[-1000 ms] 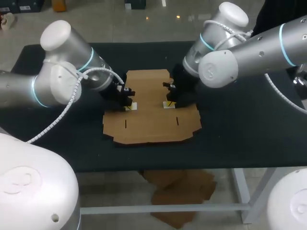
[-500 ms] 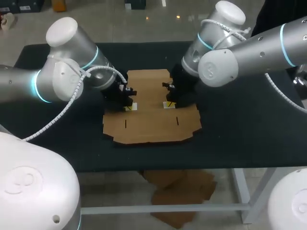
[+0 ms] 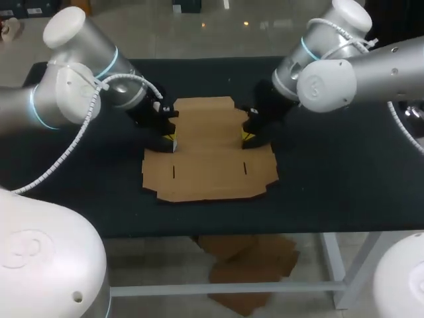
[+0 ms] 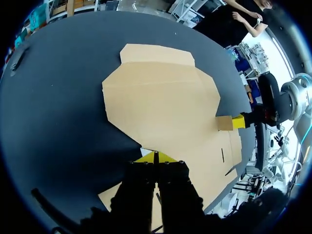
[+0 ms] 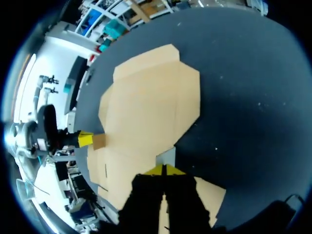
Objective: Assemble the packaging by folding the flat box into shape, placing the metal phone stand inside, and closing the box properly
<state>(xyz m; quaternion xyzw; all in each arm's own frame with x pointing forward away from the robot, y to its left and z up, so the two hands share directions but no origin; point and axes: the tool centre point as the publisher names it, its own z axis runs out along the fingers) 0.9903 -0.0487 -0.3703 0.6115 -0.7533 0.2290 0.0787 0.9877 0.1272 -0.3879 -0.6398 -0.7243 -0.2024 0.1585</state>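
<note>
Box [image 3: 209,152]: lying flat at the middle of the desk [image 3: 331,172], not yet folded. Left hand [image 3: 169,140], right hand [image 3: 246,137]: I am holding both clenched and empty, tips touching the small side flaps [image 4: 224,123] from outside. I am judging this is letting them rise back after folding them inward.

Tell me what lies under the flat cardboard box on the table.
Only the black table shows around the flat cardboard box, which lies flat on it. Anything beneath is covered and cannot be seen.

Box [image 4: 161,102] left side at L end effector [image 4: 156,156]
</note>
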